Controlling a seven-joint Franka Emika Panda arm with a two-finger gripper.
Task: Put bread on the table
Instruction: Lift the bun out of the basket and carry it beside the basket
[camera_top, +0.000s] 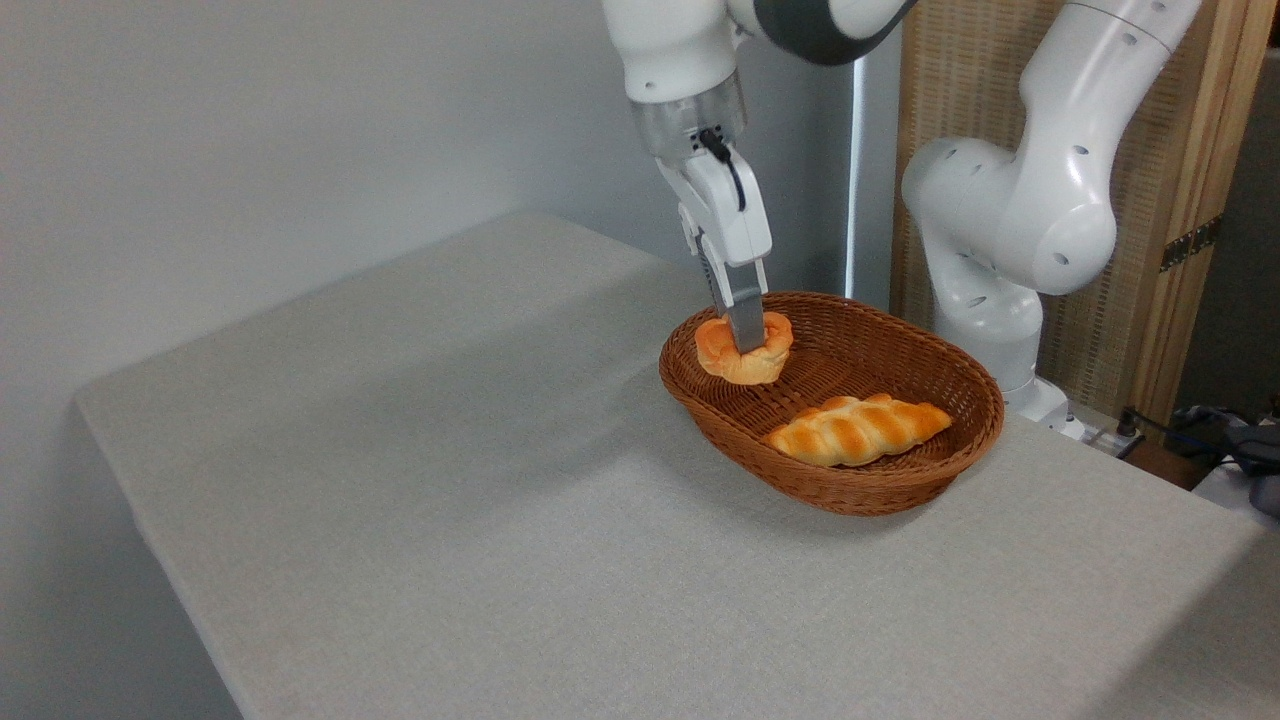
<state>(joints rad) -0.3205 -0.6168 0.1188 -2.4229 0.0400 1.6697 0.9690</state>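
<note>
Now end effector (746, 342) pinches the bread (743, 349) above the basket (880, 480) rim

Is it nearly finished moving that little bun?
Partway. Done: the gripper has pinched the bread and holds it above the basket, where the braided loaf lies. In hand: carrying it. Left: setting it on the table and letting go.
</note>
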